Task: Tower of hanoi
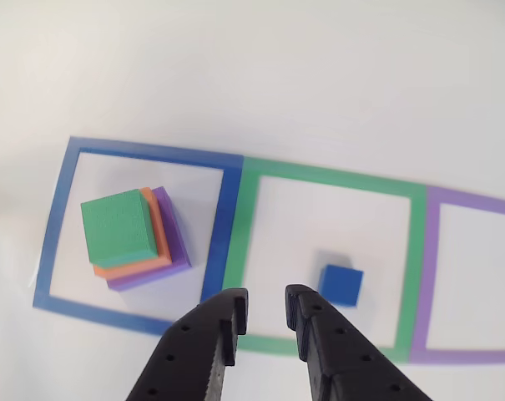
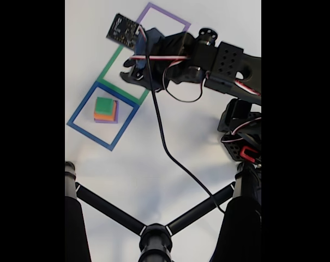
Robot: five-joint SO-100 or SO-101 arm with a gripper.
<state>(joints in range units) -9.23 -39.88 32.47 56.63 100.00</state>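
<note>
On the white table (image 1: 277, 75), blue cube (image 1: 341, 284) sits inside green frame (image 1: 332, 180); end effector (image 1: 265, 326) parted, empty.

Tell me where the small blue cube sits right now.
In the other view, the blue cube sits alone inside the green frame, just right of the gripper.

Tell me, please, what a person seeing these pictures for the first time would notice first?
The eye goes first to the stack of blocks, green on orange on purple, inside the blue frame at the left of the other view. Next comes the small blue cube, alone in the green frame in the middle. The black fingers of the gripper rise from the bottom edge, open and empty, just left of the cube.
</note>
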